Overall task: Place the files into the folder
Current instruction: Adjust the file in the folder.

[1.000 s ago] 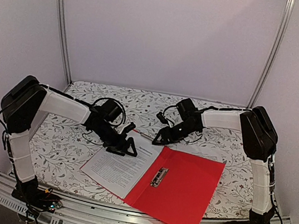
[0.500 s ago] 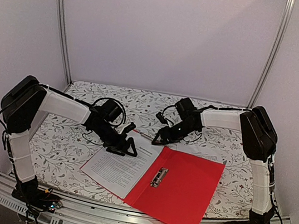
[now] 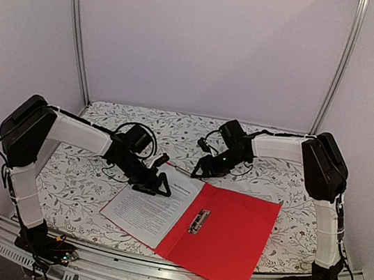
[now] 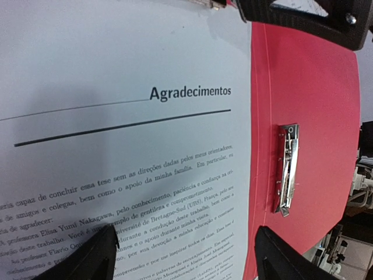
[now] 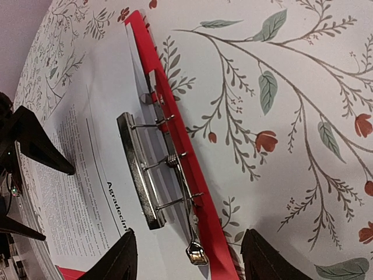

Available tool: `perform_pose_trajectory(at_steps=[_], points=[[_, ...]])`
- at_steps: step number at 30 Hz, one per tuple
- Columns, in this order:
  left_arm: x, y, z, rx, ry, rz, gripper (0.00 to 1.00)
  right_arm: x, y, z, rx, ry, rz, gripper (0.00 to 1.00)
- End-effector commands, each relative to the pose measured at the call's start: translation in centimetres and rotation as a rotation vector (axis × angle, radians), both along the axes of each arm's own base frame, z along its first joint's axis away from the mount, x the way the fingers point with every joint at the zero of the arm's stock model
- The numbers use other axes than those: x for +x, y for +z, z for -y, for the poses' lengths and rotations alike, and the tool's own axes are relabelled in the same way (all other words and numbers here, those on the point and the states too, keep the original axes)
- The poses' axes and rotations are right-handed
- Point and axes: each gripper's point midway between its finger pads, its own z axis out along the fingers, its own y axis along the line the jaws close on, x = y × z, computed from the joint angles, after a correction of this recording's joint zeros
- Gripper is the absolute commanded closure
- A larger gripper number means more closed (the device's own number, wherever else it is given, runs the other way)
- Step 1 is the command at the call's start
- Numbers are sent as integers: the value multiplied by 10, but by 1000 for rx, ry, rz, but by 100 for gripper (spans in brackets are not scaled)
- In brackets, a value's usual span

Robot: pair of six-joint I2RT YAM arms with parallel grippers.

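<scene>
Files [image 4: 116,146] with bold heading "Agradecimentos" on open red folder [image 4: 315,116]

Just ahead of your parted fingers [image 5: 119,259], the metal clip [image 5: 140,169] lies on the printed sheet [image 5: 76,192], against the red folder [image 5: 175,140] edge.

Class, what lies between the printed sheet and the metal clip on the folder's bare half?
Only bare red folder between printed sheet and metal clip, per left wrist view.
</scene>
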Motion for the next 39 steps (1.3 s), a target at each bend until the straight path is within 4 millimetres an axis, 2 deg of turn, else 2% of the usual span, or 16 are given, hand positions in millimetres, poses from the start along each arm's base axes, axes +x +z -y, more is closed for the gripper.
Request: perform_pose_trajectory(at_steps=[1,13,29,39], points=[[-15,-6,-9,51,-16,-16,18,4,24,-1,22,-20,19,39],[-8,10,-3,23,-17,18,17,0,16,2,13,-24,0,39],[0,6,6,12,-22,11,17,-5,20,7,14,-27,12,39],[7,29,11,-15,-19,57,16,-2,25,5,18,-28,23,39]])
